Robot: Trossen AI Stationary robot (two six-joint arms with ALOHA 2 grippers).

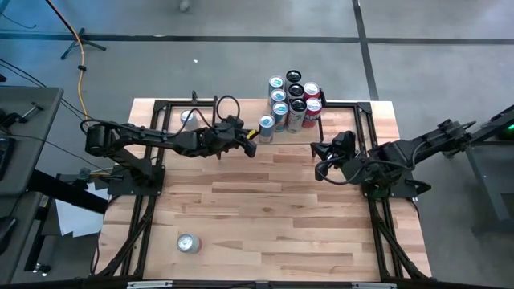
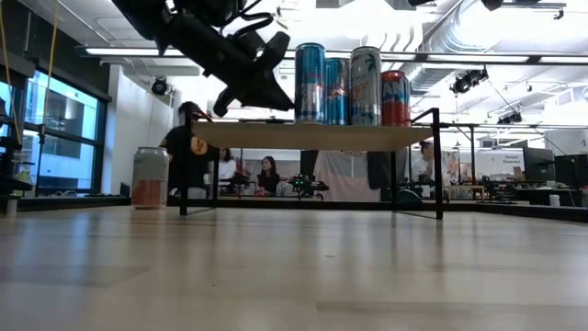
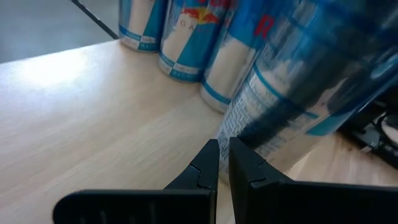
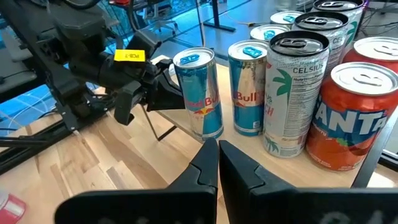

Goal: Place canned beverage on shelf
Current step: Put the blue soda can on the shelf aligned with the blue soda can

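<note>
Cans stand in a tight group on the shelf point(image 1: 353, 108) at the upper middle of the high view. The left gripper point(image 1: 250, 149) is just beside the blue Red Bull can point(image 1: 266, 128) at the edge of this group, with fingers pressed together and holding nothing. The right gripper point(image 1: 316, 149) waits near the shelf's right part, fingers also pressed together and empty. Two more cans are still on the table: one can point(image 1: 188, 243) in the lower left, another can point(image 2: 150, 177) left of the shelf. I think the risk is a sideways bump: the closed left fingers could push the blue can and tip its neighbours.
</note>
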